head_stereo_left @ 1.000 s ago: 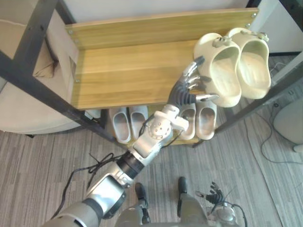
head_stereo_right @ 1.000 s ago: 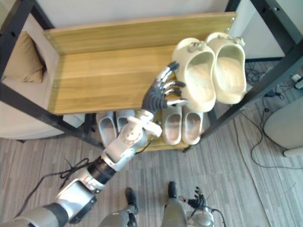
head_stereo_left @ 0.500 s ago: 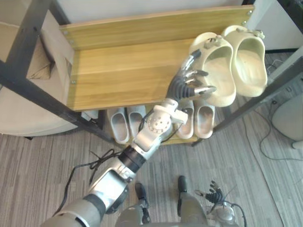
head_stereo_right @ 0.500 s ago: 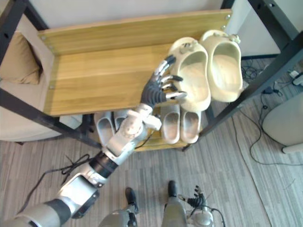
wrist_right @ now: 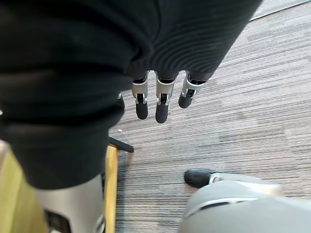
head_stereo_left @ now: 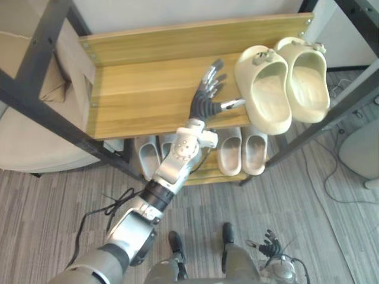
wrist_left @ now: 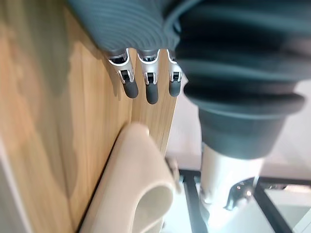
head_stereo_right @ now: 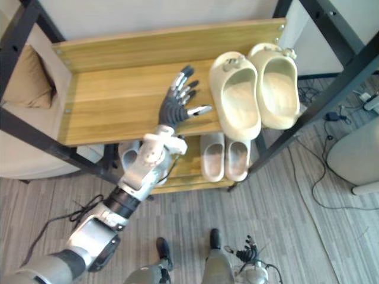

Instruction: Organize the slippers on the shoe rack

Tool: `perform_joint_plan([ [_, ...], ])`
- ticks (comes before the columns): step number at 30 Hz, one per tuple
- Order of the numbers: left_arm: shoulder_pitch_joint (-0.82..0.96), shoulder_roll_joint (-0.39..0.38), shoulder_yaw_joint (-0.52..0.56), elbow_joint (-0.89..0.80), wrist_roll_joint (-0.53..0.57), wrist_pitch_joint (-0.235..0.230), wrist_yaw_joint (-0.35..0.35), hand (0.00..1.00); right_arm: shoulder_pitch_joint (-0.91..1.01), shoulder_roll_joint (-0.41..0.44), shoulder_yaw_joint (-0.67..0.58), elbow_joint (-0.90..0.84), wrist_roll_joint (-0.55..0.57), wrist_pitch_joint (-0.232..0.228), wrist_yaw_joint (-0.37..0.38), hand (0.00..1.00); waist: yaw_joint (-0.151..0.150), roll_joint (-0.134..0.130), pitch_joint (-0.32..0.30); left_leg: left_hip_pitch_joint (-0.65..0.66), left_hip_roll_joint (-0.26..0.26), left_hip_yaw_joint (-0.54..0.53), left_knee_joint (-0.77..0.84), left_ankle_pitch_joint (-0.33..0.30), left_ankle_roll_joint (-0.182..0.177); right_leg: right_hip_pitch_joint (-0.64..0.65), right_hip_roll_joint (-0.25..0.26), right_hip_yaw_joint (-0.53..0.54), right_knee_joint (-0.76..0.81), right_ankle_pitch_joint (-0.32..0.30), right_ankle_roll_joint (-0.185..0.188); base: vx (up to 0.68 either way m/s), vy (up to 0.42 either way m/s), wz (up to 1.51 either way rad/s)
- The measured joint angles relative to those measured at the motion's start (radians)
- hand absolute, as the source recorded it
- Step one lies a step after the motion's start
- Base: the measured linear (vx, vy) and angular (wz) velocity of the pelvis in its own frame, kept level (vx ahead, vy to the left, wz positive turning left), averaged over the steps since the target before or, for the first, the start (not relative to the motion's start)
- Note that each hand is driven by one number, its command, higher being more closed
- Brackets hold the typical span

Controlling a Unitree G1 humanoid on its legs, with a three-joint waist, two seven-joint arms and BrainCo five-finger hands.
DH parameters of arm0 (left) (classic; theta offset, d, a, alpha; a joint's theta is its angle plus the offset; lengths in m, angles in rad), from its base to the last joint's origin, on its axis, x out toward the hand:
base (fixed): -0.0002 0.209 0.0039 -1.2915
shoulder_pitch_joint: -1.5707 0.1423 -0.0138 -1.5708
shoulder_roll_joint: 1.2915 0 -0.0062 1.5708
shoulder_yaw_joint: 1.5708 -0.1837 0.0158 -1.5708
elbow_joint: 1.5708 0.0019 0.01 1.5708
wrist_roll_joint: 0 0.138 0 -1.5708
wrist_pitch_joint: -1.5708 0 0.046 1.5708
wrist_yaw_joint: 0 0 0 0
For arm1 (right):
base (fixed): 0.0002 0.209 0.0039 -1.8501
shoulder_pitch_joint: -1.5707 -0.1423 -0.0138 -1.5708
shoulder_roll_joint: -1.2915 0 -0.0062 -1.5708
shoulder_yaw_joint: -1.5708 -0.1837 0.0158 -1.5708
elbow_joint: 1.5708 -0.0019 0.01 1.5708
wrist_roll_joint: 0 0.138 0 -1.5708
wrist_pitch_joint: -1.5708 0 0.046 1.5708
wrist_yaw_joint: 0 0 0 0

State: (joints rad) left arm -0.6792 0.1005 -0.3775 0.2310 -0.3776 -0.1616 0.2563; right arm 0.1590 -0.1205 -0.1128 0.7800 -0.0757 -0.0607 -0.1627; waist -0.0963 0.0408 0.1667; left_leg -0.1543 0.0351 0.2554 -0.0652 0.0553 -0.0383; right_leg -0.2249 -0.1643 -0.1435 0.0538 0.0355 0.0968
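Straight fingers (wrist_left: 151, 92) near cream slipper (wrist_left: 127, 182)

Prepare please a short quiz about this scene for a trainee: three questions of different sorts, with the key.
1. True or false: the left hand is shut on one of the cream slippers.
2. Where on the top shelf do the cream slippers lie? A) left end B) middle C) right end
3. Fill in: the grey slippers stand on the ___ shelf.
Key: 1 false, the hand is open beside them; 2 C; 3 lower.
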Motion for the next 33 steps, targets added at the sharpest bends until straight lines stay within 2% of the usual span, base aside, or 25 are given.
perform_joint_plan([
  [5,0.076,0.046,0.008,-0.097,-0.040,0.001,-0.004,0.00,-0.005,-0.007,0.002,0.038,0.000,0.000,0.008,0.00,-0.002,0.000,0.000,0.000,-0.004,-0.019,0.000,0.002,0.001,0.017,-0.001,-0.013,-0.016,0.003,0.001,0.01,0.007,0.11],
  [8,0.112,0.048,-0.005,-0.163,-0.086,0.002,-0.009,0.00,-0.010,-0.010,0.003,0.056,0.000,0.000,0.013,0.00,-0.003,0.001,0.000,0.001,-0.007,-0.023,0.000,0.002,0.002,0.026,-0.004,-0.016,-0.026,0.008,0.004,0.02,0.010,0.05],
  [15,0.191,0.093,-0.169,-0.401,-0.178,0.000,-0.121,0.00,-0.032,-0.039,0.048,0.109,-0.003,0.000,0.037,0.00,-0.001,0.004,-0.008,0.017,-0.012,-0.048,0.000,0.002,0.003,0.062,-0.008,-0.040,-0.041,0.007,0.004,0.01,0.012,0.10],
  [21,0.228,0.095,-0.280,-0.452,-0.249,0.005,-0.200,0.00,-0.035,-0.057,0.087,0.134,-0.005,-0.001,0.042,0.00,-0.002,0.018,-0.032,0.036,-0.011,-0.051,-0.004,0.003,0.003,0.085,-0.008,-0.045,-0.046,0.007,0.005,0.00,0.001,0.01],
  [26,0.234,0.104,-0.375,-0.476,-0.255,0.022,-0.260,0.00,-0.038,-0.075,0.126,0.151,-0.039,-0.001,0.045,0.00,-0.003,0.023,-0.062,0.045,-0.012,-0.052,-0.008,0.003,0.003,0.092,-0.008,-0.048,-0.049,0.007,0.005,0.00,0.002,0.01],
  [33,0.241,0.095,-0.469,-0.442,-0.252,0.042,-0.292,0.00,-0.059,-0.075,0.128,0.191,-0.042,0.000,0.046,0.00,-0.011,0.027,-0.073,0.052,-0.014,-0.051,-0.022,0.011,0.008,0.092,-0.009,-0.048,-0.049,0.008,0.006,0.00,0.000,0.00],
])
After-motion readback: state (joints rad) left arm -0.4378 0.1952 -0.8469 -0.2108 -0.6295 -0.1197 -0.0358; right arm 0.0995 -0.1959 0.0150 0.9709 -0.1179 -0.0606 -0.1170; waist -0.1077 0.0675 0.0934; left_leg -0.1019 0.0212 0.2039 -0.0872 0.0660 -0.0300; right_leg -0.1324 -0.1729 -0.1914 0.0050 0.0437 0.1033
